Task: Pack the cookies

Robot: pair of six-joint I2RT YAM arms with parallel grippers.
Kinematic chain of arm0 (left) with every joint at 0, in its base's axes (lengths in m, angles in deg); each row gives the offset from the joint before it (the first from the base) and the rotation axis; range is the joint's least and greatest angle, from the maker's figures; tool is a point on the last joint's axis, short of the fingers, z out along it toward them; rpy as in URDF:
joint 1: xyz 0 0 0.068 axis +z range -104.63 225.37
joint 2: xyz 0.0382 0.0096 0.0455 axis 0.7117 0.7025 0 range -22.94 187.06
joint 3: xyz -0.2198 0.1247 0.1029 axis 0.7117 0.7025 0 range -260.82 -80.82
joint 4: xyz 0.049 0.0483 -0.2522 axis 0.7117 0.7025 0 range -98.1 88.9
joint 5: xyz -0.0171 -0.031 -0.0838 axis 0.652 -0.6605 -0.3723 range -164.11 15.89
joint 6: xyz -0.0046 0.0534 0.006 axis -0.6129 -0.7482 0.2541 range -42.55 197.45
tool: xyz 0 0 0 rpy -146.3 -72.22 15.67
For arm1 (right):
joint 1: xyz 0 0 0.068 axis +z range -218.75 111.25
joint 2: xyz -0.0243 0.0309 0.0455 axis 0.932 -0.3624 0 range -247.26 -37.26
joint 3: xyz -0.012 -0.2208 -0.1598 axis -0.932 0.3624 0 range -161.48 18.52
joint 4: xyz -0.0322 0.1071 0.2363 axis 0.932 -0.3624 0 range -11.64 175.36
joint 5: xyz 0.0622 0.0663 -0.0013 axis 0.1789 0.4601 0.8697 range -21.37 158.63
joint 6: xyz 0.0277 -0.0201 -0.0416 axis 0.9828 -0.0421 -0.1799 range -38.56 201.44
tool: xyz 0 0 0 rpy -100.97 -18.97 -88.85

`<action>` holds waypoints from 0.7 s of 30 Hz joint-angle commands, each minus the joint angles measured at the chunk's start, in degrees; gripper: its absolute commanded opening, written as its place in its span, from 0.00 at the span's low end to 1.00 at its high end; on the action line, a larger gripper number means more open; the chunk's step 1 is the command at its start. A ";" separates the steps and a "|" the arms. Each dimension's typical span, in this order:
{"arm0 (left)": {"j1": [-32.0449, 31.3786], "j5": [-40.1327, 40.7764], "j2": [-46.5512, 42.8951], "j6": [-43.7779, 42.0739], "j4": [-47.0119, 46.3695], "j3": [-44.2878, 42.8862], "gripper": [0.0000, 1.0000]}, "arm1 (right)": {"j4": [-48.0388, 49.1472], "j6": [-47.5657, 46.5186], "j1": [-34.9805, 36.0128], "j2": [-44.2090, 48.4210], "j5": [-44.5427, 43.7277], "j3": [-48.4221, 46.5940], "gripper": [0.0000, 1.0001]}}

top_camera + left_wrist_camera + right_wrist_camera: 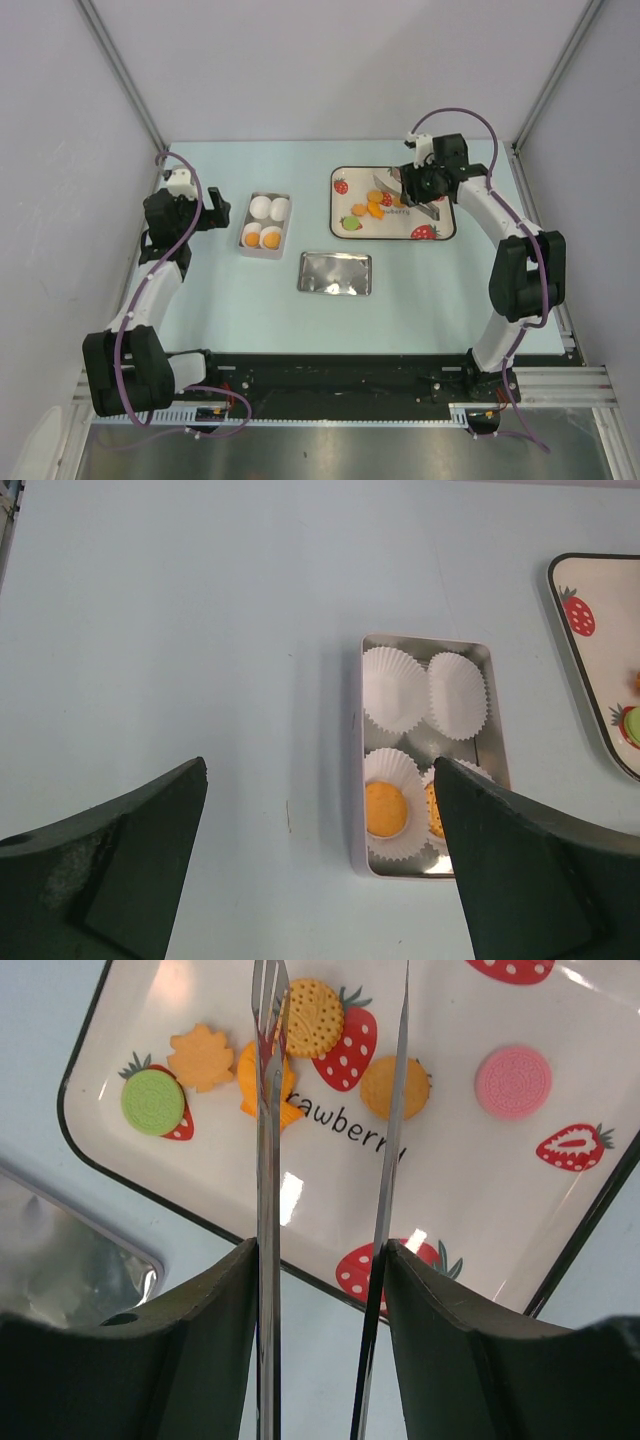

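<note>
Left fingers [130, 860] hang wide open and empty beside the tin [425, 642], left of the strawberry tray [480, 1190]; two cookies [385, 808] sit in its paper cups [395, 685]. Beyond, right fingers [190, 1360] pinch metal tongs [265, 1160] above the tray's loose cookies, ready to pick.

Your left arm [155, 285] and right arm [490, 210] show white links, chunky black joints, a purple cable [197, 200] looping along each, dark wedge-shaped fingers [110, 870] up front.
</note>
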 commanded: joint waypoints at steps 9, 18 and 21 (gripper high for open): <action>0.38 -1.76 -0.79 -1.47 -1.97 0.89 1.00 | 0.47 -2.26 -3.36 5.07 0.44 6.24 0.55; 0.38 -1.58 -1.41 -1.38 -1.97 1.24 1.00 | 0.82 -2.71 -5.20 6.13 1.40 8.88 0.56; 0.47 -1.58 -1.49 -1.47 -1.97 1.24 1.00 | 0.82 -2.44 -5.99 5.78 2.45 9.06 0.56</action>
